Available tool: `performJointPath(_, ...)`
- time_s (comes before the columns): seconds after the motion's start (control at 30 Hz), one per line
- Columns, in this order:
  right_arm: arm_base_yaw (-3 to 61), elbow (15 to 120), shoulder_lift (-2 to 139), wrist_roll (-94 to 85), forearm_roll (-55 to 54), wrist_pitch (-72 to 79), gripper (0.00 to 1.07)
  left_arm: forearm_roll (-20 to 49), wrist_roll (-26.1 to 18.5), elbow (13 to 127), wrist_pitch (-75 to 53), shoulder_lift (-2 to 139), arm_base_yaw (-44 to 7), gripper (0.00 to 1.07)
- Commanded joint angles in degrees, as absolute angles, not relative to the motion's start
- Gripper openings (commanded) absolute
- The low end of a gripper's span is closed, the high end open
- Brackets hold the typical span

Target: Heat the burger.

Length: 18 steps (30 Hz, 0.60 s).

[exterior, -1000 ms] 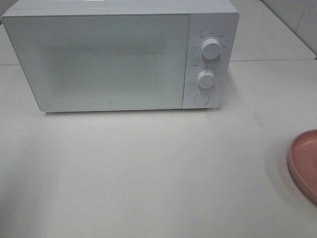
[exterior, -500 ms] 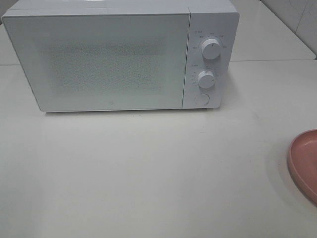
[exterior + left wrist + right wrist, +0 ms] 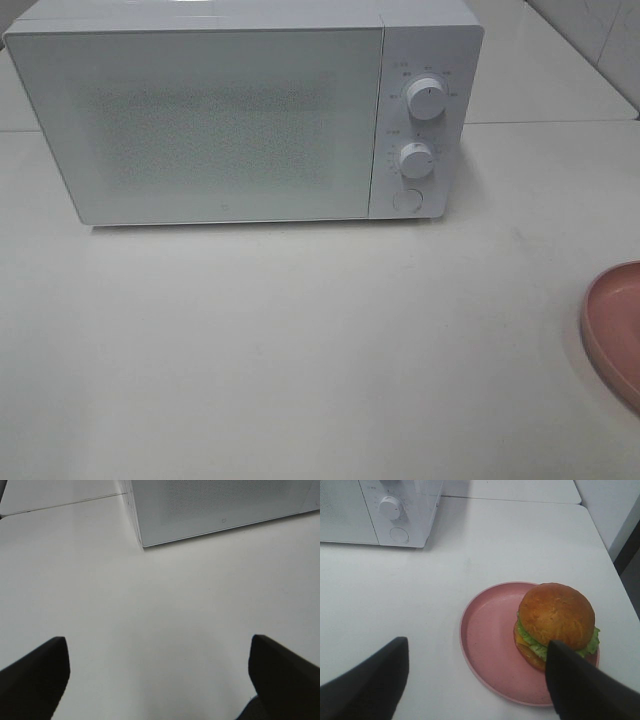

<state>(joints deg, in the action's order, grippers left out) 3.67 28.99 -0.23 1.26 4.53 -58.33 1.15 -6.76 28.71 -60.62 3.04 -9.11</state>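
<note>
Right gripper [image 3: 475,680] spread wide, holding nothing, hovering over the near rim of the pink plate [image 3: 485,645]. On that plate, toward one side: the burger [image 3: 555,625], upright, one dark finger [image 3: 585,690] overlapping its edge in the wrist view; contact cannot be told. Left gripper [image 3: 159,677] likewise wide open and empty above bare white table [image 3: 150,605]. Beyond it, the microwave [image 3: 240,115], door closed, two knobs [image 3: 425,100] and a round button [image 3: 407,199] on its panel. Between microwave and plate, open tabletop. Plate cut off at the right edge of the high view.
</note>
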Motion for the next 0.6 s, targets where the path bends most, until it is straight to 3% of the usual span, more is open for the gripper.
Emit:
performJointPath(0.03, 3.4, 28.8, -1.7, 1.1, 4.2, -57.7, 0.73, 1.4, -7.0, 28.5, -59.6, 1.7, -7.0, 0.88)
performJointPath(0.23, 3.4, 28.8, -1.7, 1.2, 4.2, -57.7, 0.73, 1.5, -6.9, 28.5, -59.6, -1.7, -2.6, 0.88)
performJointPath(0.6, 3.4, 28.8, -1.4, 1.7, 4.5, -57.7, 0.73, 1.5, -6.9, 28.5, -59.6, -1.8, -2.4, 0.88)
